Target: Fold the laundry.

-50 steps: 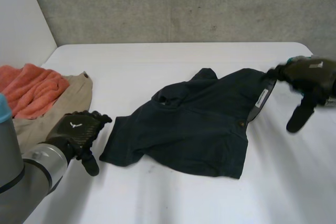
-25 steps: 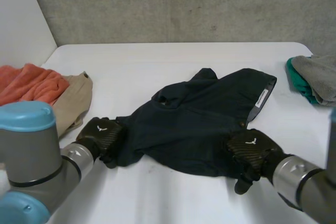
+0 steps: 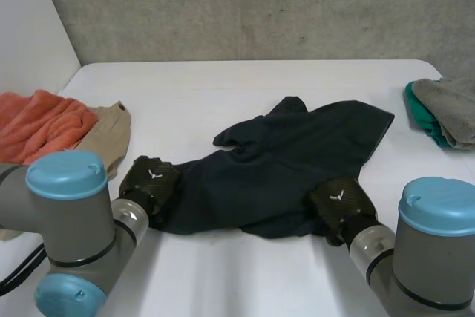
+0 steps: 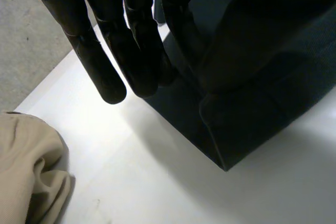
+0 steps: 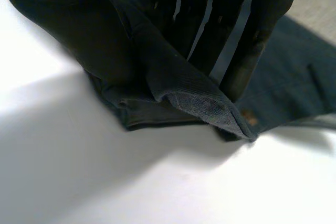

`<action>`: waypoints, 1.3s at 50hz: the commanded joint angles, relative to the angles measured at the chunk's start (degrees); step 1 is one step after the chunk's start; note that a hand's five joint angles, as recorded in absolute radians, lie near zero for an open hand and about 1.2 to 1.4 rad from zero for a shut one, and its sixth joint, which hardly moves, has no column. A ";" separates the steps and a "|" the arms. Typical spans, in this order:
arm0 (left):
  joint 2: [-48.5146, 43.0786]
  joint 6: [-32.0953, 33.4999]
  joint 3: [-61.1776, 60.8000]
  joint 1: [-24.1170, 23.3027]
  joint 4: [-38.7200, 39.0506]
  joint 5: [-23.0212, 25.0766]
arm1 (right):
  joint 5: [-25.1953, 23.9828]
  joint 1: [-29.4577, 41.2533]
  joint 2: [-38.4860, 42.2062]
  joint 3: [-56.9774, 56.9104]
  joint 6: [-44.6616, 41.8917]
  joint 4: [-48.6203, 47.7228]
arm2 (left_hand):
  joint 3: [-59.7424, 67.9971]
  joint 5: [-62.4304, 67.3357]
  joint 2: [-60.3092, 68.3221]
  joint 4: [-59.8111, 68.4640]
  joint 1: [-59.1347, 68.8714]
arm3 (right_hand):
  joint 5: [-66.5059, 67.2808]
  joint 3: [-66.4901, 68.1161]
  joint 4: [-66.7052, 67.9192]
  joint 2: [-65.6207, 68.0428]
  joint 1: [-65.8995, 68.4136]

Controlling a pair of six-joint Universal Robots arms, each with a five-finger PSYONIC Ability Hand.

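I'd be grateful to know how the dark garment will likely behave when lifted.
Probably floppy: the dark garment lies rumpled, and its thin edge bends over in the right hand. Likely light; it should sag between grips, not hold shape.

1. The garment (image 3: 289,161) lies on the worktop (image 3: 223,87), between your robot hands.
2. Your left robot hand (image 3: 151,182) is at its near left corner, your right robot hand (image 3: 339,202) at its near right corner.
3. Left of the left robot hand: a crumpled cloth (image 3: 104,139), then a towel (image 3: 37,124).
4. Behind and right of the right robot hand, well apart: a cloth heap (image 3: 445,113).
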 commanded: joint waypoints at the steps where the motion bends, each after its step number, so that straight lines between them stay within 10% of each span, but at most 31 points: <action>1: 5.89 -0.84 -0.41 0.40 -0.32 -2.65 | 0.07 -0.52 -4.57 -1.85 -1.68 3.20 | 11.95 13.10 11.64 11.56 13.72 | 13.94 12.50 11.73 13.00 16.47; 4: 10.63 -1.37 -0.67 0.83 -0.84 -4.49 | -0.63 -0.96 -8.26 -3.43 -1.33 7.33 | 11.64 12.78 11.33 11.24 13.40 | 13.94 12.50 11.73 13.00 16.47; 8: 16.61 -3.30 -2.16 1.01 -3.82 -6.25 | -2.12 -1.66 -10.30 -5.10 -0.89 12.25 | -41.17 -40.02 -41.48 -41.56 -39.40 | 13.94 12.50 11.73 13.00 16.47; 14: 19.88 -6.03 -5.77 0.05 -11.21 -5.11 | -3.27 -1.66 -8.54 -6.16 0.25 14.82 | -49.09 -47.94 -49.40 -49.48 -47.32 | 13.94 12.50 11.73 13.00 16.47; 39: -0.68 -9.02 -0.76 0.14 -3.39 -0.45 | -4.50 -2.19 -11.44 -9.67 3.86 17.37 | -23.72 -22.57 -24.03 -24.11 -21.95 | 13.94 12.50 11.73 13.00 16.47; 43: 0.89 -9.46 -0.76 -0.22 -2.87 -1.42 | -4.41 -2.54 -11.62 -11.25 3.86 17.81 | 11.88 13.03 11.57 11.49 13.65 | 13.94 12.50 11.73 13.00 16.47; 50: 15.55 -12.35 -1.03 0.48 -2.16 -5.37 | -5.11 -2.81 -13.81 -17.75 3.51 22.81 | 11.95 13.10 11.64 11.56 13.72 | 13.94 12.50 11.73 13.00 16.47; 65: 41.95 -12.27 12.67 0.66 -20.07 -6.87 | -30.52 -16.76 -17.79 -45.43 8.84 33.96 | 11.95 13.10 11.64 11.56 13.72 | 13.94 12.50 11.73 13.00 16.47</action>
